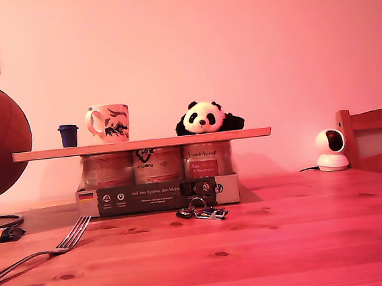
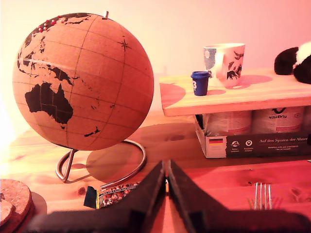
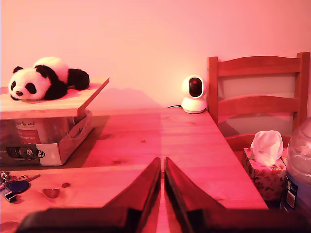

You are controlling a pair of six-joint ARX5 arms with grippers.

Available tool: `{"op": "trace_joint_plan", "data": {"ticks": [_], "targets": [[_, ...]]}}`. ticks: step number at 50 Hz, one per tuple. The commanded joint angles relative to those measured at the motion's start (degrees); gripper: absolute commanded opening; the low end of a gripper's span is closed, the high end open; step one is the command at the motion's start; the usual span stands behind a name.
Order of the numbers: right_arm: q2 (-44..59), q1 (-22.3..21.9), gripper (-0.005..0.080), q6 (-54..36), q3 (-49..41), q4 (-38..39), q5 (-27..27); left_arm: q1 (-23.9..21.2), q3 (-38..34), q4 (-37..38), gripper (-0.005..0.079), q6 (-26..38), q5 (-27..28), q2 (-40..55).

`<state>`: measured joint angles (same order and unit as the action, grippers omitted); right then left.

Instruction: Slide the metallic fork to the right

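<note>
presently my first gripper (image 2: 166, 180) has its two dark wedge-shaped jaws drawn together with nothing between them, held above the wooden table (image 1: 268, 244). the metallic fork (image 1: 49, 253) lies flat on the table, untouched; in the first wrist view only its tines (image 2: 262, 194) show, just beyond and to one side of the closed tips, near them and apart from them. in the exterior view it lies at the lower left, tines toward the cardboard tray (image 1: 159, 195), its long curved handle running off the frame's edge. judged from this, the slide has not begun, and closed jaws would suit a sideways push against a thin, low-lying utensil better than a pinch.

my second gripper (image 3: 162, 171) is likewise closed on nothing, over bare table well away from the fork, with the key bunch (image 3: 12, 185) off to one side of it.

materials: the fork is slim polished metal and looks likely to glide readily on the smooth, knotted pine. a cork globe (image 2: 82, 80) on a wire stand sits ahead of my first gripper. a flat wooden plank (image 1: 140, 144) rests on jars in the tray, carrying a glazed mug (image 1: 110, 123), a small blue cup (image 1: 68, 135) and a plush panda (image 1: 205, 117).
</note>
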<state>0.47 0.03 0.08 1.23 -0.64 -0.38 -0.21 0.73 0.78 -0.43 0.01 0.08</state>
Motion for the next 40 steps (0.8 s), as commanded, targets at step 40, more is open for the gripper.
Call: {"op": "trace_joint_plan", "data": {"ticks": [40], "targets": [[-0.3,1.9,-0.0012,10.5,3.1,5.0,-20.8,-2.1,4.0,-0.9,-0.0019,-12.2,15.9,1.2]]}}
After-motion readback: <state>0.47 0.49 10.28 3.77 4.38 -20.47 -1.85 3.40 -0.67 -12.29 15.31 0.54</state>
